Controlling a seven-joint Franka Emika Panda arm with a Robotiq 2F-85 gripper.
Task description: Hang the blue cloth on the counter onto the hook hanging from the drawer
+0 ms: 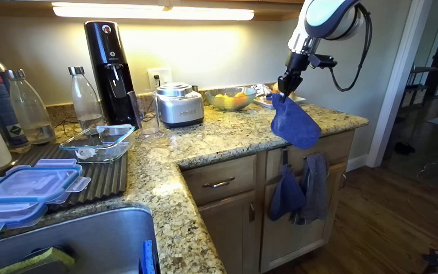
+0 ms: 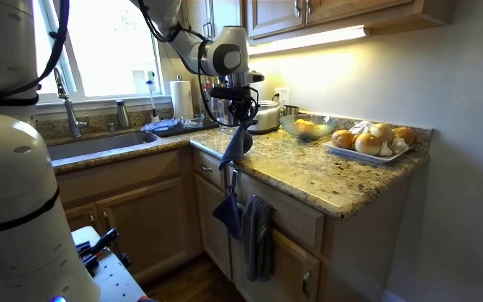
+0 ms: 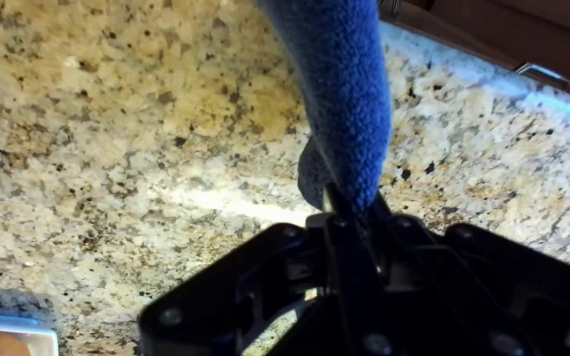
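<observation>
My gripper (image 1: 284, 96) is shut on one end of the blue cloth (image 1: 295, 123) and holds it above the front edge of the granite counter (image 1: 219, 133). The cloth hangs down limp; it also shows in an exterior view (image 2: 233, 147). In the wrist view the cloth (image 3: 347, 89) runs up from the pinched fingertips (image 3: 356, 198) over the counter. Below is the wide drawer (image 2: 296, 222) of light wood. A dark hook (image 1: 284, 156) hangs over its front, with a darker blue cloth (image 1: 287, 194) on it. The hook also shows in an exterior view (image 2: 234, 178).
A grey-blue towel (image 2: 258, 239) hangs on the drawer front beside the darker cloth. On the counter stand a glass fruit bowl (image 2: 294, 130), a white plate (image 2: 375, 158) of onions and garlic, and a silver appliance (image 1: 181, 106). A sink (image 1: 127, 232) lies around the corner.
</observation>
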